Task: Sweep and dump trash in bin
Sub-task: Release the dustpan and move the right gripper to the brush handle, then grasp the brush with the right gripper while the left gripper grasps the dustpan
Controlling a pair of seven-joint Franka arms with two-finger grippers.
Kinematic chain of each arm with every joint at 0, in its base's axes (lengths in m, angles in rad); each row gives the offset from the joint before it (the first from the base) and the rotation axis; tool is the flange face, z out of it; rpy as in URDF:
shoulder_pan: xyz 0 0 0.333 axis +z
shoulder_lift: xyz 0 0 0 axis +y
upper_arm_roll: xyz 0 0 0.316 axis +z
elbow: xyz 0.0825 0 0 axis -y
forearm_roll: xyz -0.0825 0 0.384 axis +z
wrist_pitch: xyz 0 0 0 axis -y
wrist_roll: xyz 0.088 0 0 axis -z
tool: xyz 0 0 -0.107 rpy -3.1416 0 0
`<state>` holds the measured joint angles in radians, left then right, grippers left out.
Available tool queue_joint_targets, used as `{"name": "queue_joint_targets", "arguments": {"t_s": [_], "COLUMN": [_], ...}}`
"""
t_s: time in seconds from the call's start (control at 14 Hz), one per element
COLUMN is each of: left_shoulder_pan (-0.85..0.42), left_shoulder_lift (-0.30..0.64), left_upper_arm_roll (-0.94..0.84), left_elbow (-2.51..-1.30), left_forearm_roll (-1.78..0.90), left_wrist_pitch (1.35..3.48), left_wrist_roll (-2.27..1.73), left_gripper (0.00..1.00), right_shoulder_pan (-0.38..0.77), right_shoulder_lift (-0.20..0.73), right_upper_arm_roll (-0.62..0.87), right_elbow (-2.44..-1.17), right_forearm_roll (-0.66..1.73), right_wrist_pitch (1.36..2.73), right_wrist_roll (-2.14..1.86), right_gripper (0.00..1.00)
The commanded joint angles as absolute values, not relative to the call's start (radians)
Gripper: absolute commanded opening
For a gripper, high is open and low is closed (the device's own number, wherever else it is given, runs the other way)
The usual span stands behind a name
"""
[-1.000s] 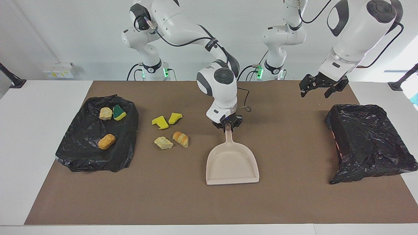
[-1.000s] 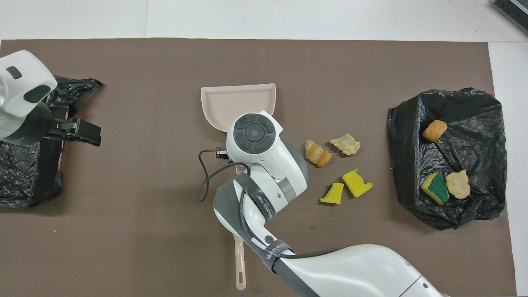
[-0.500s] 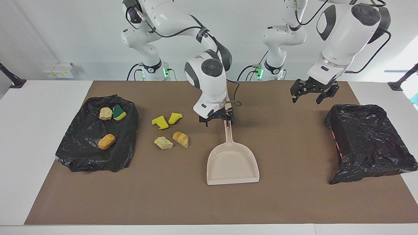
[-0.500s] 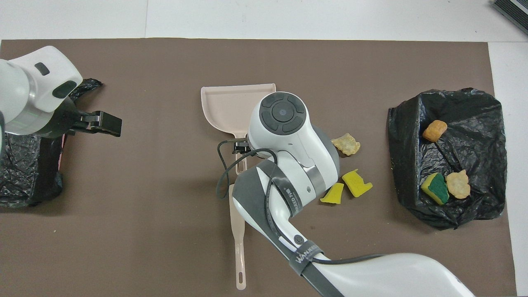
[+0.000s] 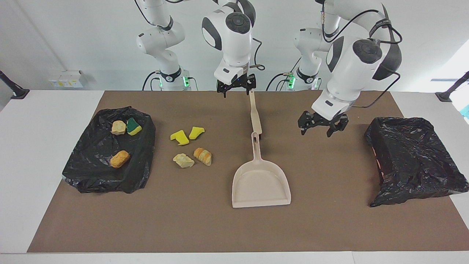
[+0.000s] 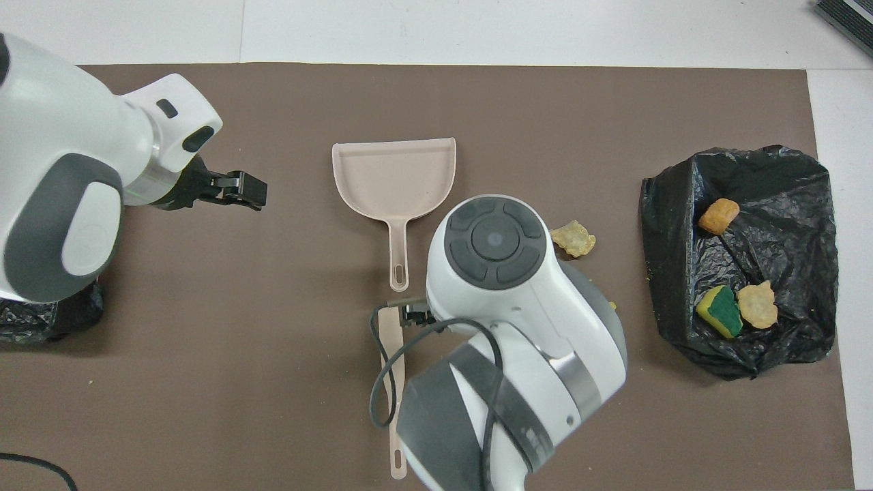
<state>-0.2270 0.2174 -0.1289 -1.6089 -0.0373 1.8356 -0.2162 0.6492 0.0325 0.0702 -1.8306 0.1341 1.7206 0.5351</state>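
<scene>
1. The trash (image 5: 190, 148) lies in two lots: four loose bits on the brown mat (image 5: 329, 220), namely two yellow wedges and two bread-like lumps, and three more already inside the black-lined bin (image 5: 91, 176) at the right arm's end of the counter (image 5: 22, 165).
2. The loose bits sit between that bin and the beige dustpan (image 5: 261, 185), which rests flat with its handle toward the robots.
3. The right hand (image 5: 236, 87) hangs released and empty, raised over the robots' edge of the mat, well apart from the trash.
4. The left hand (image 5: 318, 126) hovers released and empty over the mat between the dustpan and a second black bin (image 5: 414, 161), also well apart from the trash.
5. A slim beige stick (image 5: 255, 117), probably the sweeping tool, lies just nearer the robots than the dustpan handle.
6. Risk: the dustpan's mouth faces away from the loose bits, so sweeping now would likely scatter them.
7. Risk: a careless grasp at the stick could nudge the dustpan handle beside it.
</scene>
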Motion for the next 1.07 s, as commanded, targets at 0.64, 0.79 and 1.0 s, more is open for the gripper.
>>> {"name": "queue_joint_targets", "arguments": {"t_s": [0.64, 0.79, 1.0], "left_shoulder_pan": [-0.469, -0.486, -0.514], "left_shoulder_lift": [0.388, 0.419, 0.451], "left_upper_arm_roll": [-0.115, -0.114, -0.107], "left_elbow": [-1.611, -1.611, -1.608], "left_forearm_roll": [-0.009, -0.008, -0.008], "left_wrist_pitch": [2.017, 2.019, 2.028], "left_wrist_roll": [-0.431, -0.469, -0.494], "left_gripper": [1.0, 1.0, 1.0], "right_shoulder_pan": [0.794, 0.83, 0.831], "right_shoulder_lift": [0.014, 0.063, 0.081], "right_upper_arm_roll": [0.071, 0.069, 0.071], "right_elbow": [-2.144, -2.146, -2.154], "right_forearm_roll": [0.265, 0.265, 0.265], "right_wrist_pitch": [2.097, 2.158, 2.183], "right_wrist_roll": [0.525, 0.526, 0.525], "right_gripper": [1.0, 1.0, 1.0]}}
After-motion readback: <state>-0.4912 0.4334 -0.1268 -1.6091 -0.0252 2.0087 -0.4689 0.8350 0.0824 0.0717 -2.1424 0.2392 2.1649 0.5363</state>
